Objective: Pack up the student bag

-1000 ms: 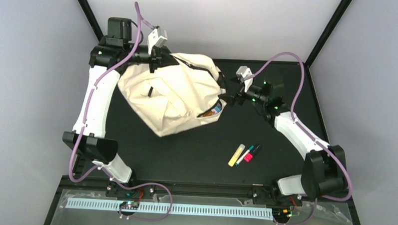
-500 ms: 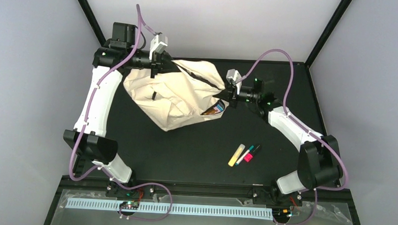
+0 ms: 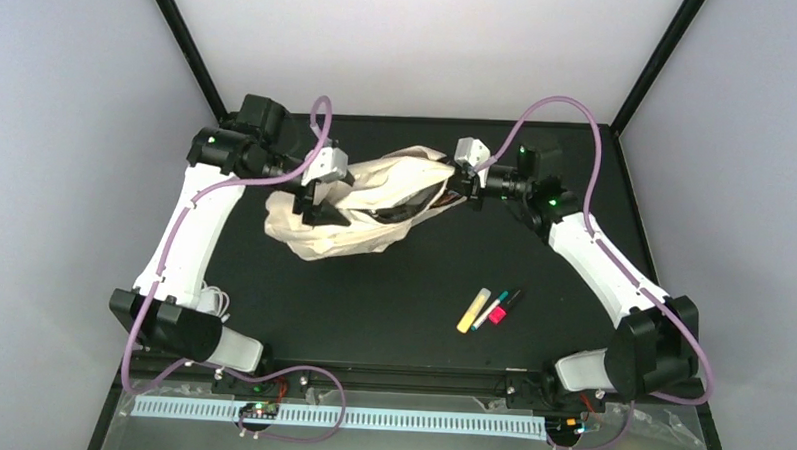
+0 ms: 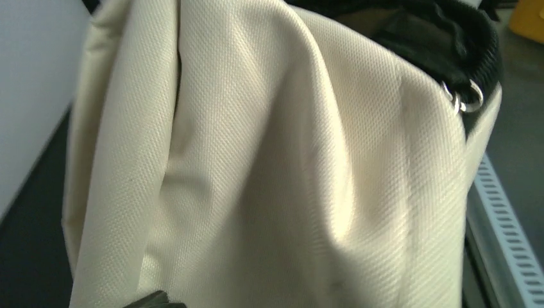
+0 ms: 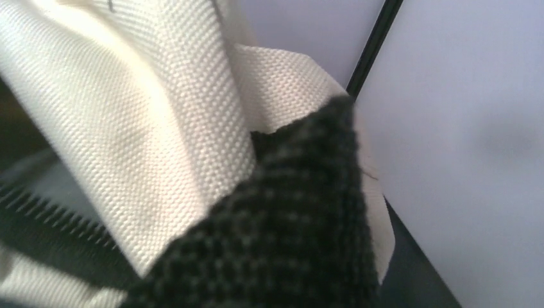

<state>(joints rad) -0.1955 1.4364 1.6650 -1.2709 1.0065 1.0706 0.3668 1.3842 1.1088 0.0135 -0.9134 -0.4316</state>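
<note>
The student bag point(image 3: 370, 196) is a cream fabric backpack, bunched into a narrow heap at the middle back of the black table. My right gripper point(image 3: 456, 189) is shut on its right end. The right wrist view shows only cream cloth point(image 5: 160, 115) and black webbing point(image 5: 289, 224) filling the jaw area. My left gripper point(image 3: 317, 204) is pressed against the bag's left side, and its jaws look spread apart. Cream fabric point(image 4: 256, 160) fills the left wrist view, with a black strap and a metal ring point(image 4: 467, 97) at the top right. The dark opening of the bag point(image 3: 415, 198) faces the right gripper.
A yellow highlighter point(image 3: 474, 310) lies on the black table point(image 3: 372, 304) at the front right. A teal-and-white pen point(image 3: 496, 311) and a dark marker point(image 3: 510, 301) lie beside it. Grey walls and black frame posts point(image 3: 186, 42) close in the back.
The right gripper closed on the bag's right end. The left gripper left the bag's back-left corner, moved to its left side and opened. The bag bunched up narrower.
</note>
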